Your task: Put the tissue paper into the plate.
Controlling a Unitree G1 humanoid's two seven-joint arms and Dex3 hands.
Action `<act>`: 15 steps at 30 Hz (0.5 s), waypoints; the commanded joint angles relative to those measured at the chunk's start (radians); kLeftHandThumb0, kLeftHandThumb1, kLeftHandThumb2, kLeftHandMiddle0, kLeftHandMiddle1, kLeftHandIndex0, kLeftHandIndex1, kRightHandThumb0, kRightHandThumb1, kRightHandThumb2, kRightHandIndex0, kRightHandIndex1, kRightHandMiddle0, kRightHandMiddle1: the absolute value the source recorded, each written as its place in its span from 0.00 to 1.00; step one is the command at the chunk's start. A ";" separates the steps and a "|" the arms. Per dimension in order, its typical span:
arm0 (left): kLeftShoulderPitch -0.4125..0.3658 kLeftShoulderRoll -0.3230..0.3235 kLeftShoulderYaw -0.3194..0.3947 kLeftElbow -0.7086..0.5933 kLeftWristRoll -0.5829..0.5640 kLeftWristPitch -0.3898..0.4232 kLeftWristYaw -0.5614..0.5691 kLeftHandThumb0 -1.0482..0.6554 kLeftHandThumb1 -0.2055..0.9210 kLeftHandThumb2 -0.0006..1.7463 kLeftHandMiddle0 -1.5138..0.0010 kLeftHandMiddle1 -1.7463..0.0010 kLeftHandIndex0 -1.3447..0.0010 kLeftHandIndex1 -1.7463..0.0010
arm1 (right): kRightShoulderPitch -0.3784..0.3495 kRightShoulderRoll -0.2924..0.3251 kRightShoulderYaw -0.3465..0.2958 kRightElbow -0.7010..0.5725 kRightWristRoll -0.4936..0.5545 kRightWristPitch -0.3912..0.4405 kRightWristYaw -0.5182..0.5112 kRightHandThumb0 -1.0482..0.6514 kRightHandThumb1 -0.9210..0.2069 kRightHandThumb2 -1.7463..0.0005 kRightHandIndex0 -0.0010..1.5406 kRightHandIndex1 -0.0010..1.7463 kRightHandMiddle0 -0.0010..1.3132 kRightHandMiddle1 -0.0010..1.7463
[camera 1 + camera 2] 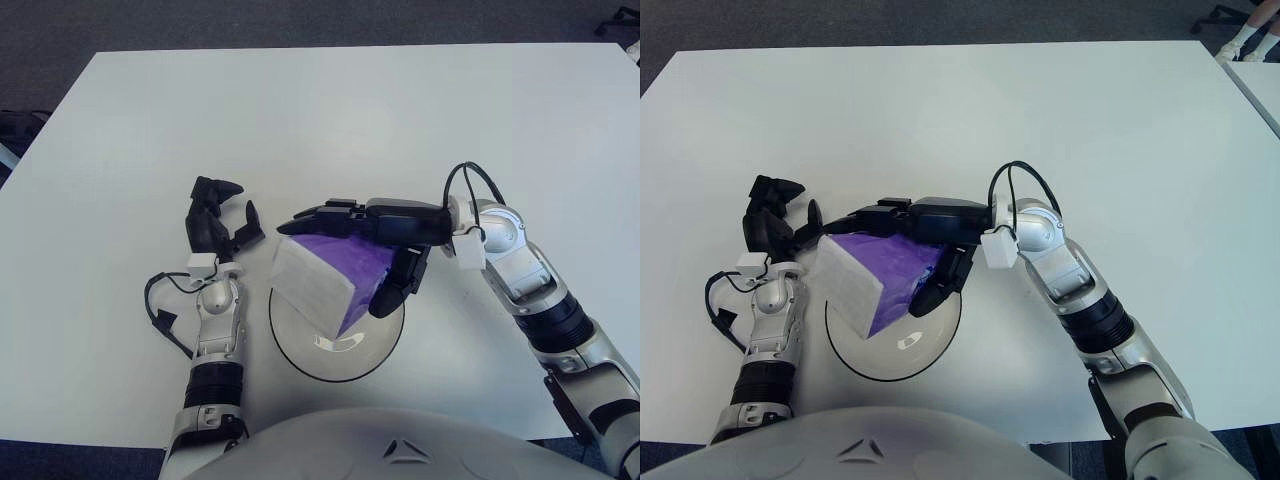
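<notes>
The tissue pack point(335, 280) is a purple and white packet, tilted over the plate point(338, 361), a round white plate with a dark rim near the table's front edge. My right hand point(375, 245) is shut on the tissue pack, fingers along its top and thumb on its right side, holding it over the plate. Whether the pack's lower corner touches the plate cannot be told. My left hand point(220, 222) shows just left of the pack with fingers spread, holding nothing.
The white table point(330, 120) stretches far back and to both sides. Dark carpet lies beyond its far edge. A second white table's corner point(1260, 85) shows at the far right.
</notes>
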 commanded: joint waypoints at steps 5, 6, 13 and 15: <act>0.145 -0.020 -0.003 0.120 0.000 0.055 -0.004 0.61 0.49 0.68 0.57 0.19 0.62 0.00 | -0.029 -0.007 -0.018 0.025 0.035 0.006 0.043 0.00 0.00 0.78 0.00 0.00 0.00 0.00; 0.146 -0.021 -0.003 0.119 -0.003 0.055 -0.005 0.61 0.49 0.68 0.58 0.19 0.61 0.00 | -0.031 -0.006 -0.019 0.026 0.038 0.008 0.046 0.00 0.00 0.79 0.00 0.00 0.00 0.00; 0.148 -0.023 -0.003 0.116 -0.008 0.053 -0.007 0.61 0.49 0.68 0.58 0.19 0.61 0.00 | -0.047 -0.006 -0.029 0.024 0.071 0.050 0.072 0.03 0.05 0.84 0.00 0.00 0.00 0.00; 0.149 -0.023 -0.004 0.114 -0.005 0.053 -0.006 0.61 0.49 0.68 0.59 0.19 0.61 0.00 | -0.044 -0.009 -0.026 0.022 0.076 0.065 0.081 0.05 0.07 0.84 0.00 0.00 0.00 0.00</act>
